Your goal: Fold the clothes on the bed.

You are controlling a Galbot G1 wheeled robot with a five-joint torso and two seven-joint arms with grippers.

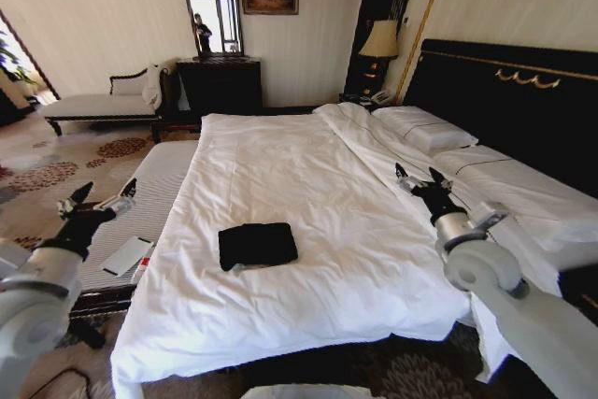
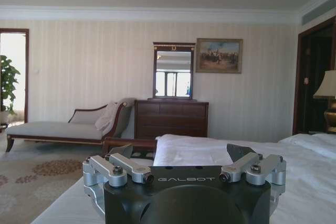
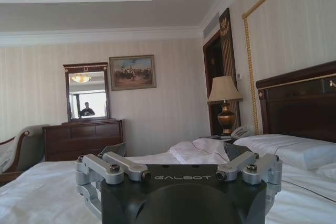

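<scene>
Black T-shirt (image 1: 258, 244) lies folded, centre-low of frame, on bed (image 1: 308, 184) duvet. Left gripper (image 1: 96, 198) at left edge, right gripper (image 1: 415, 178) right of centre; both w/ fingers spread, grasping nothing.

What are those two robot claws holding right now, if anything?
Nothing. The left gripper and right gripper hover with open jaws, apart from the folded black T-shirt on the bed.

White rounded arms, black tools — silver screwed linkages, "GALBOT" lettering.

Head looks down on bed (image 1: 308, 193); wrists face dresser (image 2: 170, 119).
</scene>
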